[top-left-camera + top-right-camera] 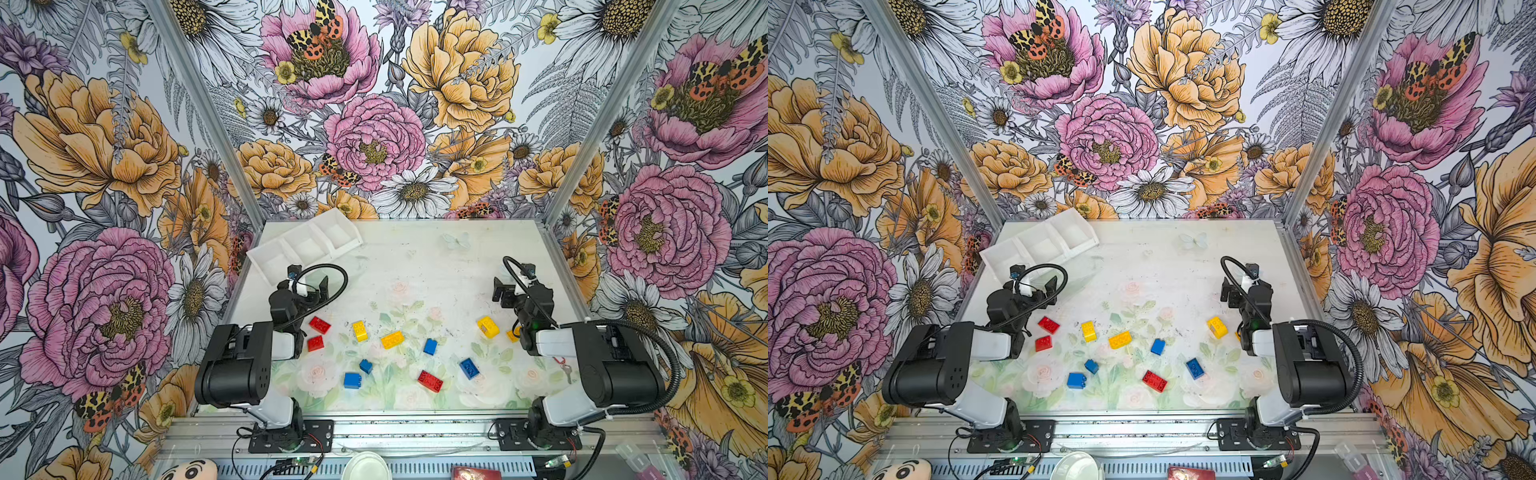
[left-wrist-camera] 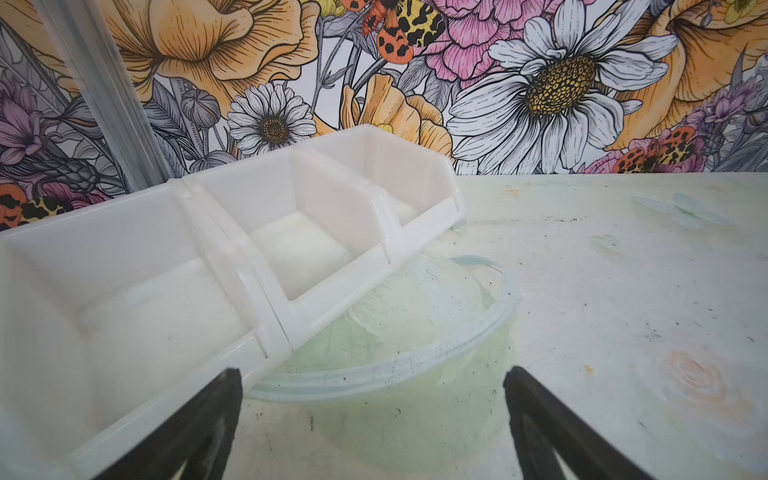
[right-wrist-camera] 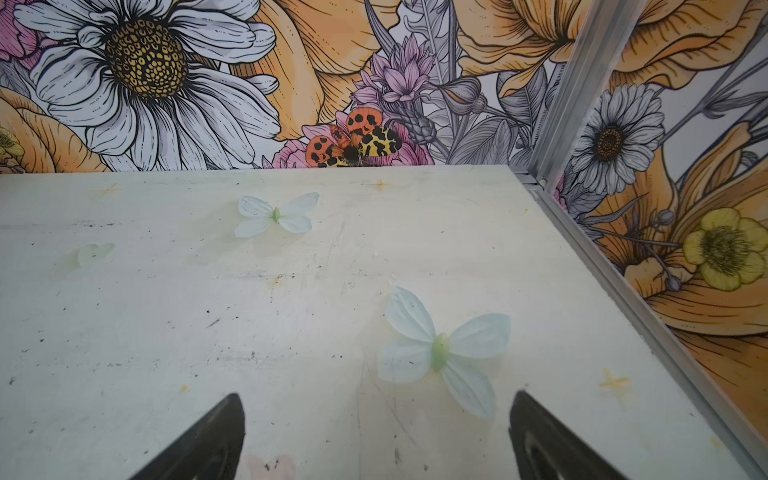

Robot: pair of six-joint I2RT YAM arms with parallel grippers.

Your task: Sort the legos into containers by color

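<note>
Red, blue and yellow legos lie scattered on the near half of the table in both top views, among them a red one point(image 1: 319, 324), a yellow one point(image 1: 392, 339), a blue one point(image 1: 469, 368) and another red one point(image 1: 1154, 381). The white three-bin containers point(image 1: 345, 248) point(image 1: 1088, 244) point(image 2: 274, 316) stand slanted at the back left, all bins empty. My left gripper point(image 1: 305, 286) point(image 1: 1030, 286) point(image 2: 372, 374) hovers open just in front of them, holding nothing. My right gripper point(image 1: 517, 286) point(image 1: 1246, 286) point(image 3: 376, 399) is open over bare table at the right, beyond a yellow lego point(image 1: 488, 326).
A pale round design is printed on the table at the containers' front, right before my left gripper. A red key tag with key point(image 1: 561, 361) lies by the right arm. A round white dish point(image 1: 365, 465) rests off the table's front edge. Metal frame posts line both sides.
</note>
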